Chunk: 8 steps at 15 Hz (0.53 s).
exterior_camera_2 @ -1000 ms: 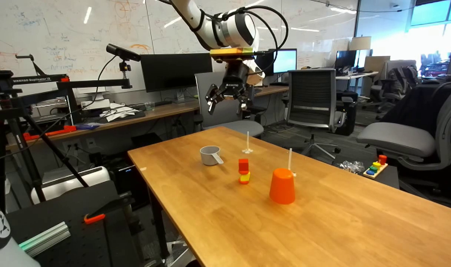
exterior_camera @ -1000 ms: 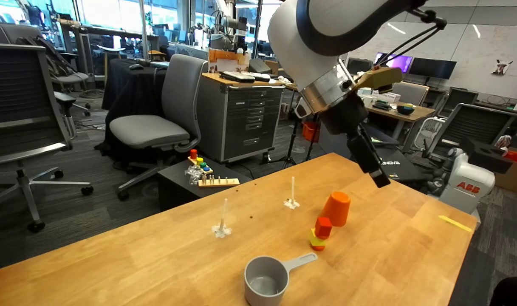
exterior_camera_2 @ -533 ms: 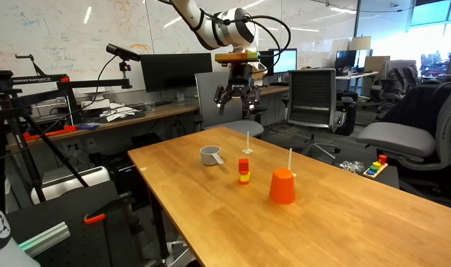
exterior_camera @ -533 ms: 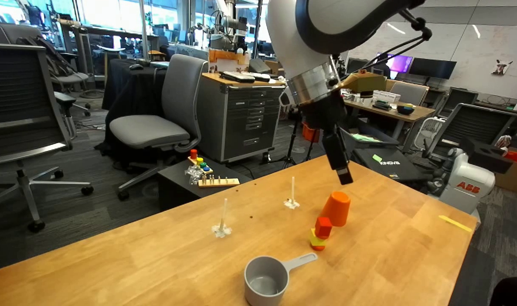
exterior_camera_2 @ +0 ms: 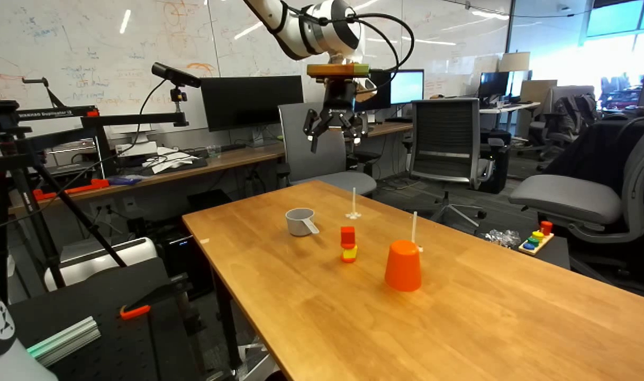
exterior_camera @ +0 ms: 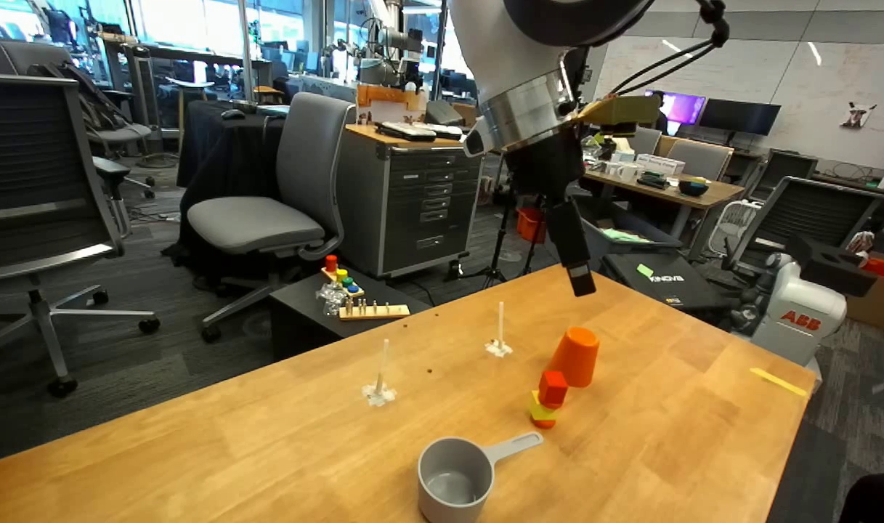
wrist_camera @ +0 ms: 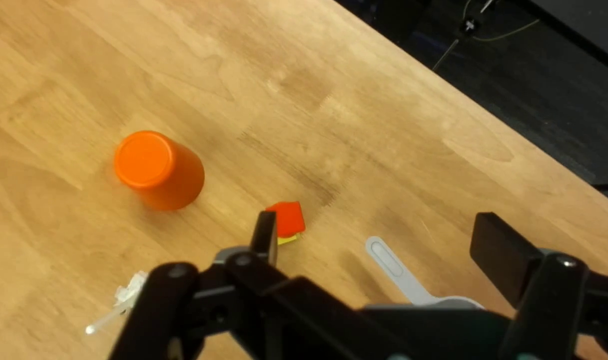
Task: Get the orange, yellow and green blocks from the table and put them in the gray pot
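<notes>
A small red-orange block (exterior_camera: pixel 553 388) sits on top of a short stack on the wooden table (exterior_camera: pixel 267 443). A yellow block (exterior_camera_2: pixel 350 254) is lower in the stack, with orange also showing beneath it. No green block shows. The gray pot (exterior_camera: pixel 436 501) stands upright near the stack, its handle (wrist_camera: pixel 396 270) pointing toward it. My gripper (exterior_camera_2: pixel 335 143) is open and empty, high above the table. In the wrist view the gripper (wrist_camera: pixel 376 225) has its left finger partly covering the red-orange block (wrist_camera: pixel 290 219), and its body hides most of the pot.
An upside-down orange cup (exterior_camera_2: pixel 404 267) stands beside the stack. Two thin upright sticks are fixed to the table, one (exterior_camera: pixel 500 323) near the cup and one (exterior_camera: pixel 383 367) farther off. A low black stand (exterior_camera: pixel 303 319) with toys is beyond the table edge.
My gripper has swung left in an exterior view, turned more upright and risen slightly over the last second. It stays open. The stack, pot and cup have not moved.
</notes>
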### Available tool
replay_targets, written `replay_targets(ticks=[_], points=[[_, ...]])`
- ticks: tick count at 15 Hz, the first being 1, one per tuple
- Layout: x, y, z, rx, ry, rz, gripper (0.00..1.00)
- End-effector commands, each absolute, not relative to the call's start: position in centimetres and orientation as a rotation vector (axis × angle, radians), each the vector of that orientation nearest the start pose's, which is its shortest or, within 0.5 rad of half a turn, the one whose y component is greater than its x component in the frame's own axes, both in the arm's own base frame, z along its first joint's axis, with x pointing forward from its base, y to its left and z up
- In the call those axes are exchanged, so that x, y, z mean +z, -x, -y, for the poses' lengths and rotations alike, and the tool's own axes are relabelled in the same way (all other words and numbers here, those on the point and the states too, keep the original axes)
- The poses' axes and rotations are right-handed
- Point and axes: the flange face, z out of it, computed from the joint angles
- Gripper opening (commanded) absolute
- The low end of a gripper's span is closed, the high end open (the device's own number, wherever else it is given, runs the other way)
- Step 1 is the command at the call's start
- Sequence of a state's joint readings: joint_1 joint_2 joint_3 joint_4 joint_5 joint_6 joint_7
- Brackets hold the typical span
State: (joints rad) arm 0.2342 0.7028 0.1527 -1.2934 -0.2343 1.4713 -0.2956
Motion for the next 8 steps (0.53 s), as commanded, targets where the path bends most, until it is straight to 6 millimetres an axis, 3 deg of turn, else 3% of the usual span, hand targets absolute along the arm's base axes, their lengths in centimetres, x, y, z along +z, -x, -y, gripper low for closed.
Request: replay_targets(ticks=[1, 4, 8], points=[[29.3, -65.6, -22.3, 0.59, 2.898, 1.091, 1.0], [27.2, -66.8, -24.0, 0.414, 2.806, 1.064, 1.0], [25.3, -66.0, -24.1, 0.418, 2.712, 1.064, 1.0]])
